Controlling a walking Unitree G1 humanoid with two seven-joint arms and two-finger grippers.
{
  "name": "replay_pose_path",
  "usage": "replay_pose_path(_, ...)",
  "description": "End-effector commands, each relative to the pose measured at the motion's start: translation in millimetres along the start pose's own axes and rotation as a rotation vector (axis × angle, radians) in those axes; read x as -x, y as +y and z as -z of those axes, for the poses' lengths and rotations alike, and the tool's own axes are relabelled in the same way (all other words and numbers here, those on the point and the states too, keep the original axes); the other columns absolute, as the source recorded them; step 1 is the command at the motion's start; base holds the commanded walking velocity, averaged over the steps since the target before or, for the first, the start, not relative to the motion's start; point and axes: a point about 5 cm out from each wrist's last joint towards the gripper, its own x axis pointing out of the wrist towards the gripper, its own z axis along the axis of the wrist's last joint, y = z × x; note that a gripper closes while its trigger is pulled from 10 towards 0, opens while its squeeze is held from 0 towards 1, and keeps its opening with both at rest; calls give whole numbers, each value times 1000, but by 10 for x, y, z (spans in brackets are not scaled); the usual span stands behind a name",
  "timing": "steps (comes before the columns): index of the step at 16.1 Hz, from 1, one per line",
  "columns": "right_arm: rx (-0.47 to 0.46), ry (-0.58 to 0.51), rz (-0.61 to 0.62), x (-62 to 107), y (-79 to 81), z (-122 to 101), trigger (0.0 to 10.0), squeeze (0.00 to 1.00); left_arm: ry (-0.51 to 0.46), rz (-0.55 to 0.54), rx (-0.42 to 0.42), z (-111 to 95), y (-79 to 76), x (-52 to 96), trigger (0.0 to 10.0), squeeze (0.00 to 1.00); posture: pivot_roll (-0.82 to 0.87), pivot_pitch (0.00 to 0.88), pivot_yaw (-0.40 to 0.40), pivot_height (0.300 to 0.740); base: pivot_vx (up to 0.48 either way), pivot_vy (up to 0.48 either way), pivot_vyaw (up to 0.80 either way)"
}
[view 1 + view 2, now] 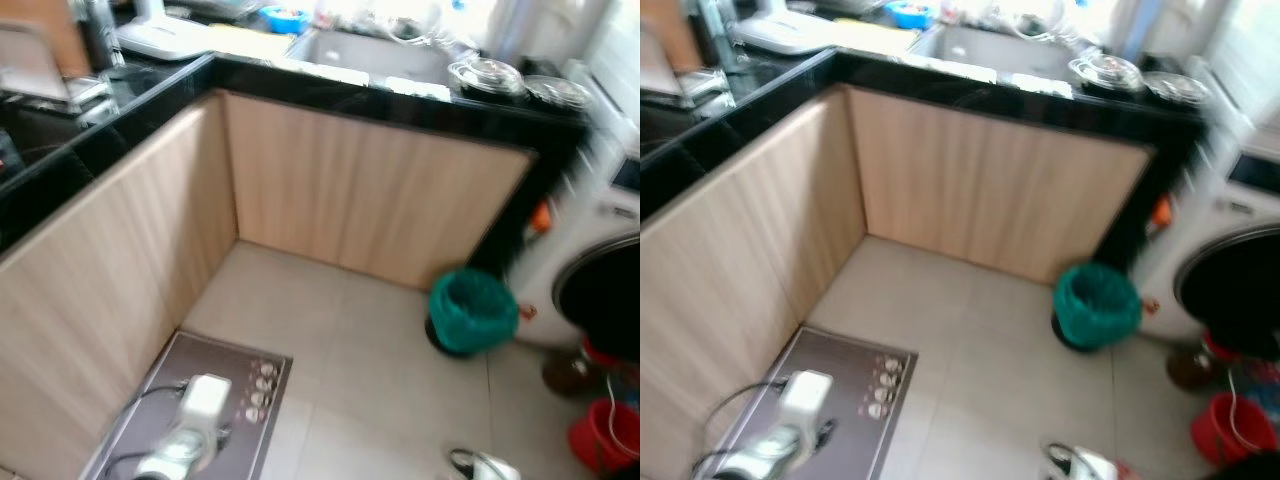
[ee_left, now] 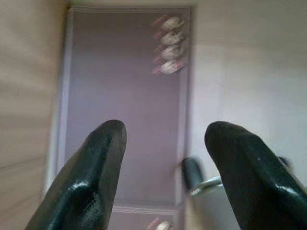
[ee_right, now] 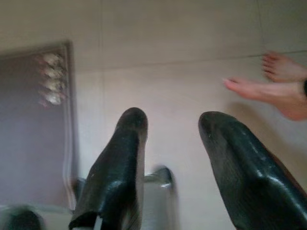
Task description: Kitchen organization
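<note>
— Where's your target? 
— The black counter [image 1: 300,85] wraps the corner, sink [image 1: 375,52] set into it, pots [image 1: 490,75] just beside the sink. 
— Grippers? 
— Your left gripper [image 2: 165,158] hangs spread over the purple mat [image 2: 120,96]; your right gripper [image 3: 170,153], spread too, over tiles beside that mat, bare feet [image 3: 273,88] near.

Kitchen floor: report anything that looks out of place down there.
Nothing is spilled or broken. The oddest sight is a person's bare feet on the tiles beside the robot. The purple mat lies straight along the cabinet, and the green bin stands upright by the washing machine.
</note>
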Motion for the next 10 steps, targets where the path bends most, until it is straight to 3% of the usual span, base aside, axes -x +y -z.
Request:
replay_pose_path(1,-17,9,47,39,-158,27,10000,0,-23,30,6,-104,-128,-21,10000,0,42,0,-68,740,307,0,0)
replay_pose_path(10,-22,2,51,32,-173,-6,10000,0,-19,37,13,-90,-159,-21,10000,0,28,8,-68,740,317,0,0)
